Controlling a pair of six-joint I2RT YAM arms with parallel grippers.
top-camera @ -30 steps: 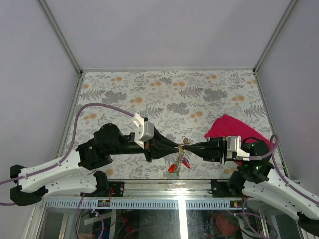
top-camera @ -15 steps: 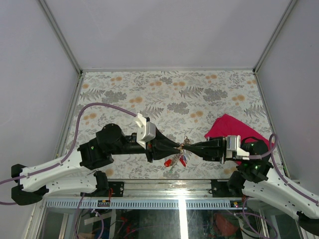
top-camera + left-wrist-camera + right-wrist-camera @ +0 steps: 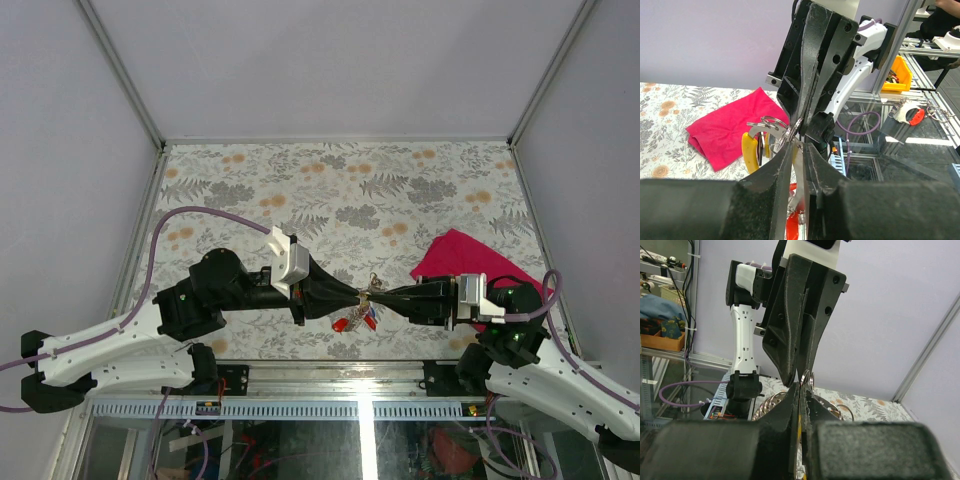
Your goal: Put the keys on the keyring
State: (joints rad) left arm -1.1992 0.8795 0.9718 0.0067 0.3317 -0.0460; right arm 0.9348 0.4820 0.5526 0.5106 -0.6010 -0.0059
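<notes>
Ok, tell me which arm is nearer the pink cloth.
Right. The right gripper reaches out from beside the pink cloth, its wrist at the cloth's near edge. The left gripper reaches in from the other side, meeting it at the keys, clear of the cloth.

The left arm [image 3: 110,345] and the right arm [image 3: 560,385] are stretching inward with forearms lying nearly level, so the left pincer [image 3: 357,297] and the right pincer [image 3: 379,297] are meeting tip to tip. The left one's fingers [image 3: 782,175] are standing a narrow slit apart, while the right's are pressing tight together.
</notes>
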